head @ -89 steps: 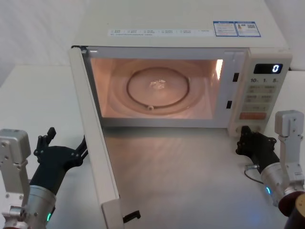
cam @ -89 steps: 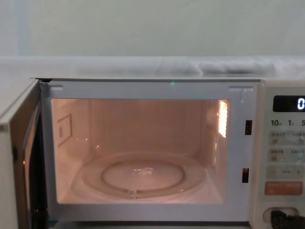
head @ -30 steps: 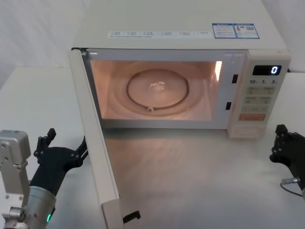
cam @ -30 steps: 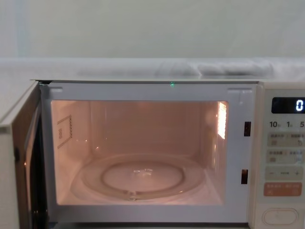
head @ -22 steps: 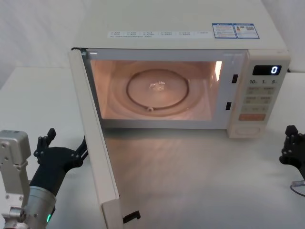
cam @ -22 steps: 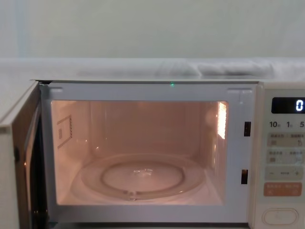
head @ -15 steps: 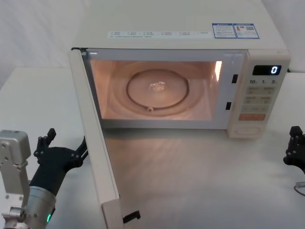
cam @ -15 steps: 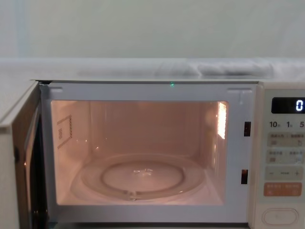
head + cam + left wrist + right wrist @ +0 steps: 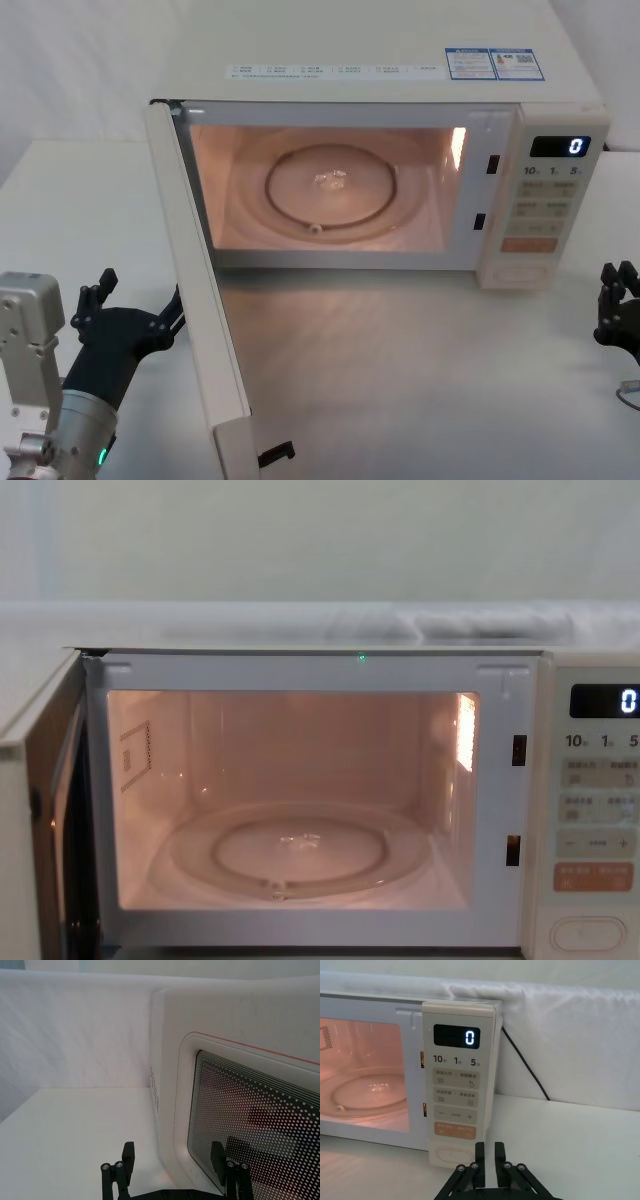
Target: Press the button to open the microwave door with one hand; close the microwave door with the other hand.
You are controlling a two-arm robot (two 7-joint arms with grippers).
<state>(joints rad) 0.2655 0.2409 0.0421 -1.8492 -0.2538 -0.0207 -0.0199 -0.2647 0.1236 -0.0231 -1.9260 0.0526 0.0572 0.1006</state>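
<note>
left gripper (image 9: pixel 135 318): fingers spread, empty, just outside the microwave door (image 9: pixel 195 290) | door: swung wide open, cavity lit | right gripper (image 9: pixel 488 1156): fingers pinched together, empty, low at table's right edge, apart from the button (image 9: pixel 526 270) | display: 0

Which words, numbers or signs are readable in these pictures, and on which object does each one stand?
"0": digital display on the control panel.
"10", "1", "5": printed row under the display.
"−" and "+": grey key on the panel.
Small grey-printed keys: too small to read.
Orange-red key: print blurred.
Stickers and label strip on the microwave top: too small to read.
</note>
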